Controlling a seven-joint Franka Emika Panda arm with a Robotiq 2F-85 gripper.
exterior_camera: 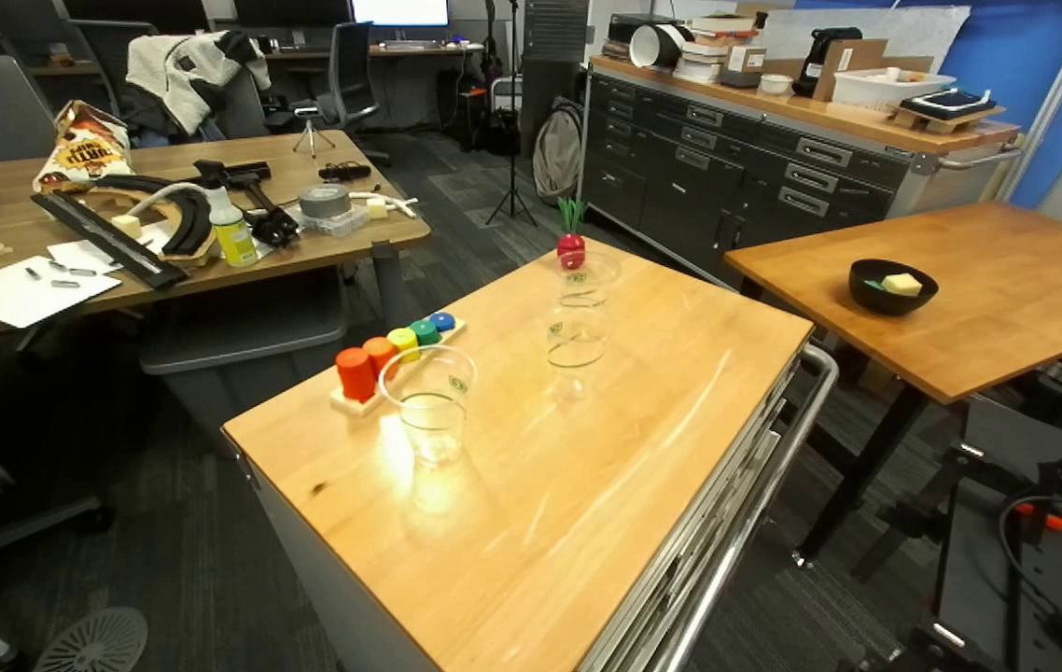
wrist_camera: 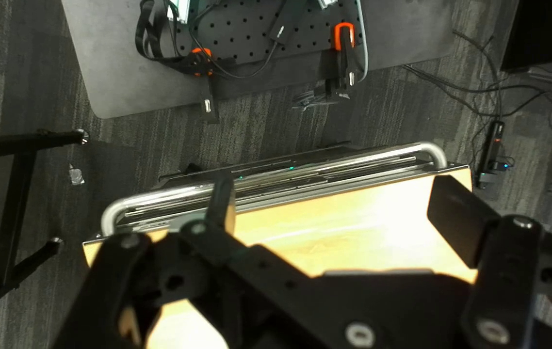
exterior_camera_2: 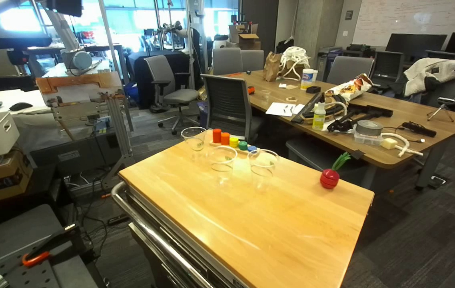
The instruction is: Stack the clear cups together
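No stacking is showing yet: three cups (exterior_camera_2: 222,163) are standing upright and separate on the tabletop (exterior_camera_2: 287,228), none nesting in another, so both placements are presumably remaining. One end effector (wrist_camera: 335,208) is hanging with jaws wide apart, gripping nothing. Five blocks (exterior_camera_2: 234,141) are sitting in a row; one radish (exterior_camera_2: 329,179) is resting near a corner.

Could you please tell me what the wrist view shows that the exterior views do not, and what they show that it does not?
Only the wrist view clearly shows the tool, up close with its jaws apart.
Only the exterior views show three clear cups, unstacked, along with the row of coloured blocks and the red radish-like toy.
Shared by all: the wooden worktop, the metal rail along its edge, and part of the dark perforated bench.
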